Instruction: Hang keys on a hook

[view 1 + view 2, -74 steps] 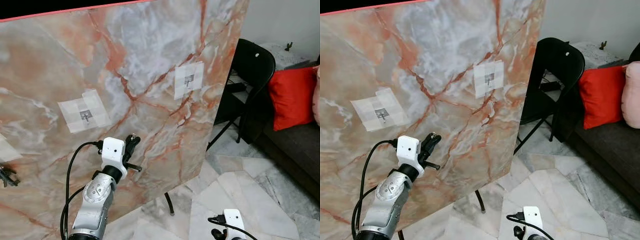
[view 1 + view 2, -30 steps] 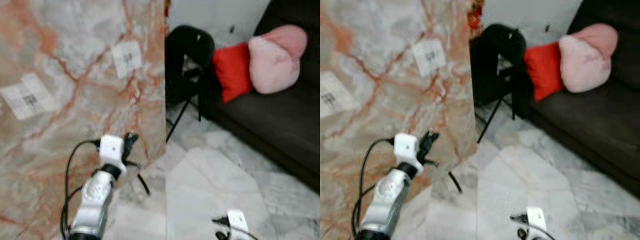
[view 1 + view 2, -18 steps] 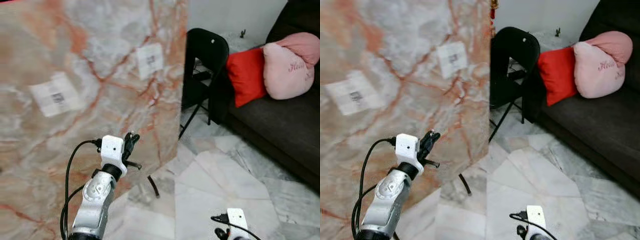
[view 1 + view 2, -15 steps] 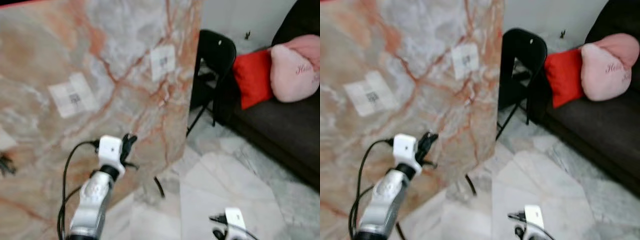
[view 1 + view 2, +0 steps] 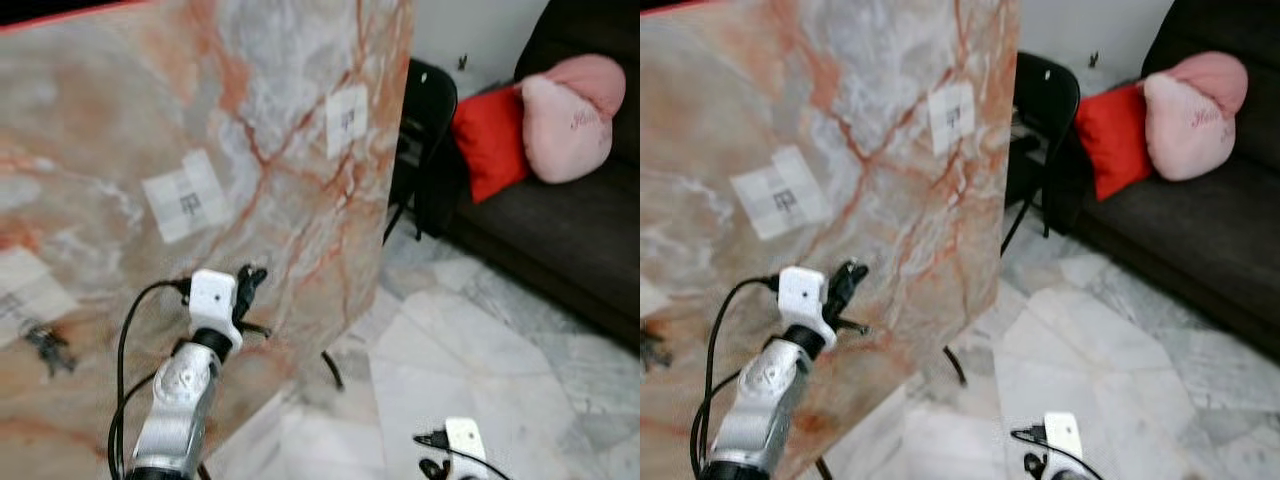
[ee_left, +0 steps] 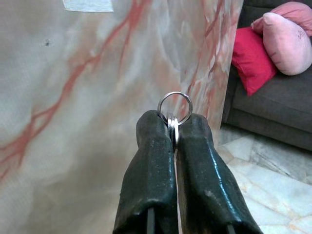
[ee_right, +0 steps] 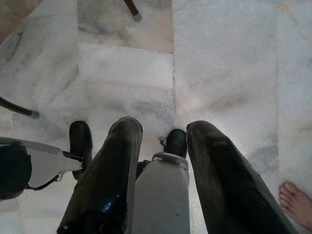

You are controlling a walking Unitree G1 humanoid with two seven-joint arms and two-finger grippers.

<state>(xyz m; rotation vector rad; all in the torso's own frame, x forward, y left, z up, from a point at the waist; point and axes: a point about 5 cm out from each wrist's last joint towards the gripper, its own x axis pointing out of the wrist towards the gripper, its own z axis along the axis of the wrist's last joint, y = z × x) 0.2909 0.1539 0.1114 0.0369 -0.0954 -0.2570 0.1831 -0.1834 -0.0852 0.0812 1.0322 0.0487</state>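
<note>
the left end effector (image 6: 174, 131) is pinched tight on the ring (image 6: 175, 107) of the keys, with the ring's loop standing proud above the 2 fingertips; in the head views a small part of the end effector sticks out sideways just under the fingers (image 5: 250, 283). it is raised in front of the marble board (image 5: 120, 120), near it but not touching, below and a little right of the middle hook (image 5: 187, 204) on its taped patch. a 2nd hook (image 5: 349, 119) sits higher near the board's right edge, and a dark bunch (image 5: 42, 345) already hangs low at the left edge

the step in hand looks like the carry and approach: keys held, hook not yet reached. the next move calls for lifting the ring up to the middle hook, squaring its loop to the prong, and slipping it over before letting go; the head view is blurred, so the hook's exact shape is hard to read

the right end effector (image 7: 163, 146) hangs idle over the floor (image 7: 234, 58), fingers spread apart and holding nothing; a bare foot (image 7: 298, 204) shows at the frame edge
</note>
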